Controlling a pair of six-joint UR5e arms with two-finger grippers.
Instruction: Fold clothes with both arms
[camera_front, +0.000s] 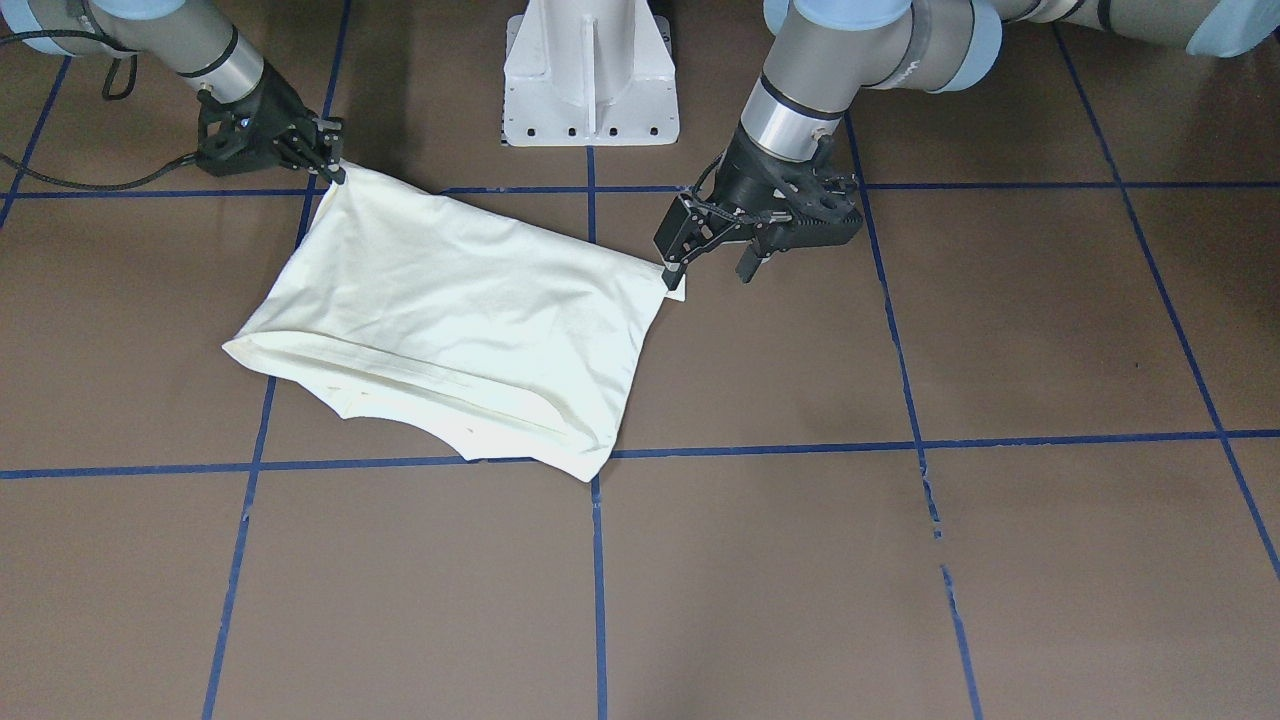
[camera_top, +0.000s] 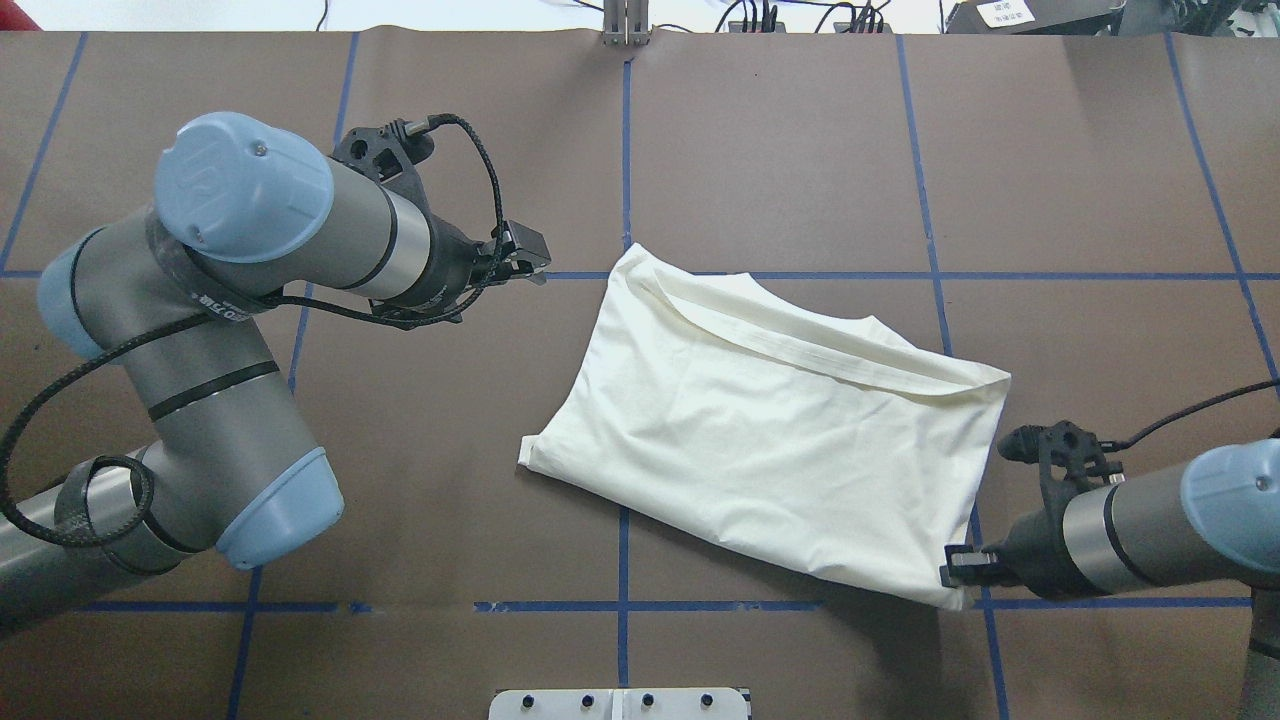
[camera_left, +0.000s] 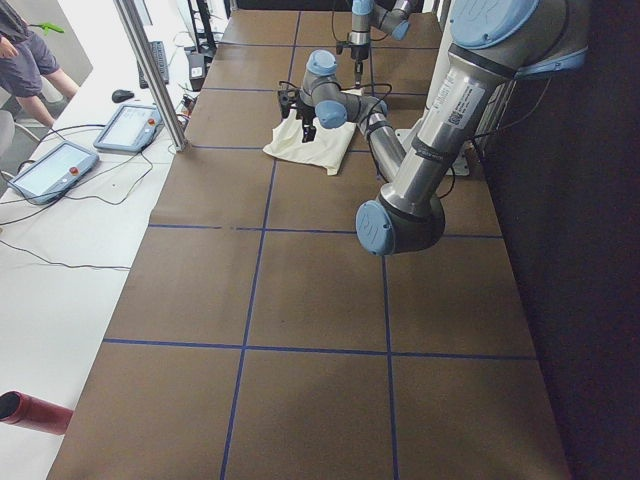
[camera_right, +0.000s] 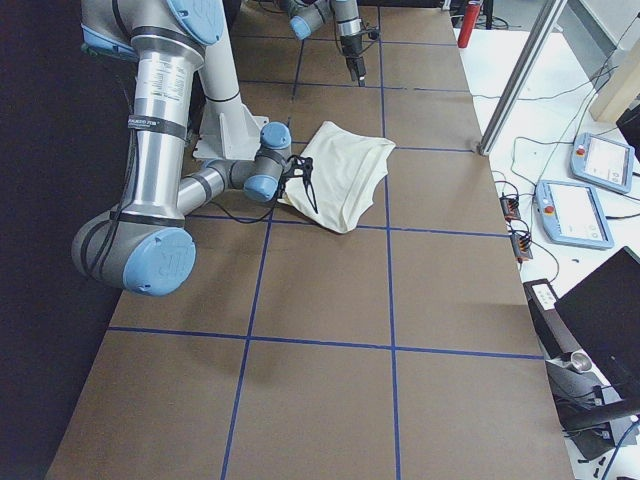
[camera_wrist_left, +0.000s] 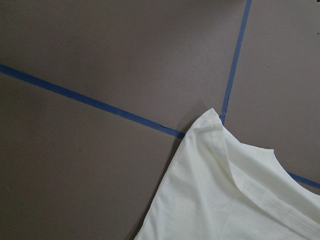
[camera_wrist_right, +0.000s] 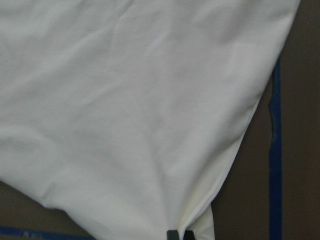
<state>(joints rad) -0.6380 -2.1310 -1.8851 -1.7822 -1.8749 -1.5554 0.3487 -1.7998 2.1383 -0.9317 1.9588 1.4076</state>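
We're looking at a brown table (camera_front: 1000, 330) marked off in squares by blue tape (camera_front: 598, 560), with the white pedestal (camera_front: 590, 70) standing on the robot's side of it. Along the table's outer edge we're seeing a white bench (camera_left: 70, 300) carrying two teach pendants (camera_left: 50, 170), a metal post (camera_left: 150, 75) rising beside them, a red cylinder (camera_left: 30, 412) lying at the near end, and a person (camera_left: 25, 50) standing at the far corner. The shirt (camera_top: 770, 430) is lying folded in the middle of the table, plain cream side up. A hemmed edge is running along its far side, and its far left corner is sitting right on a tape crossing. Now the grippers. The right gripper (camera_top: 958, 572) is sitting low at the shirt's near right corner. On its wrist camera we're seeing the two dark fingertips (camera_wrist_right: 172, 234) pressed together with a pinch of cream cloth between them, so it's clamped on that corner. The left gripper (camera_front: 709, 272) is standing with its jaws spread wide and nothing between them. From the front, one fingertip is lining up with the shirt's near left corner, but from overhead the gripper is showing clear of the cloth. We're reading it as raised off the table, and we can't tell whether it's touching. Its wrist camera is looking down on the far left corner and bare table.
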